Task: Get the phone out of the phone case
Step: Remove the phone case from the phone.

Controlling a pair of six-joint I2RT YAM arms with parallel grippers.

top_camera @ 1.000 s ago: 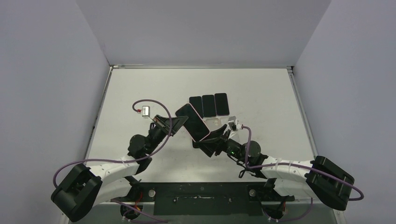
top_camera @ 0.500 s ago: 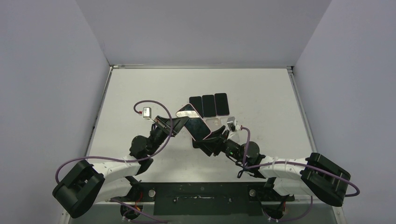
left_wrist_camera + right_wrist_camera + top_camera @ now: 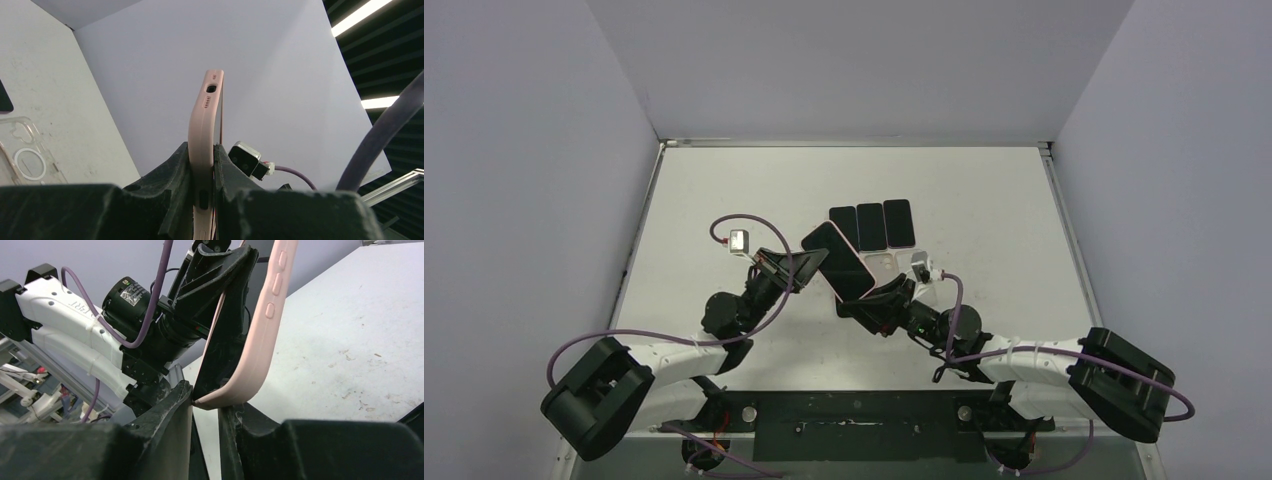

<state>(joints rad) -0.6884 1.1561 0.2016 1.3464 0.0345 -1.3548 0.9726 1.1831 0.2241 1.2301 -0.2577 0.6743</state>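
Closure was the change: over the last second the right hand (image 3: 205,401) had narrowed from half spread until its fingers pressed on the lower corner of the pink phone case (image 3: 260,335), which sat wedged between them. The left hand (image 3: 202,156) had not altered its grip, pinching the case's opposite edge flat between its fingers, and its arm had barely moved. The phone (image 3: 839,262) was still seated in the case, screen up. It was held aloft and tilted between the two hands, above the middle of the tabletop (image 3: 984,200) and just near of a row of three dark phones (image 3: 871,225). An empty clear case (image 3: 886,264) lay just right of it. With both ends now gripped, the case looked ready to be flexed or peeled. The rim seen from the right wrist still sat close around the dark slab, so separation had not yet begun.
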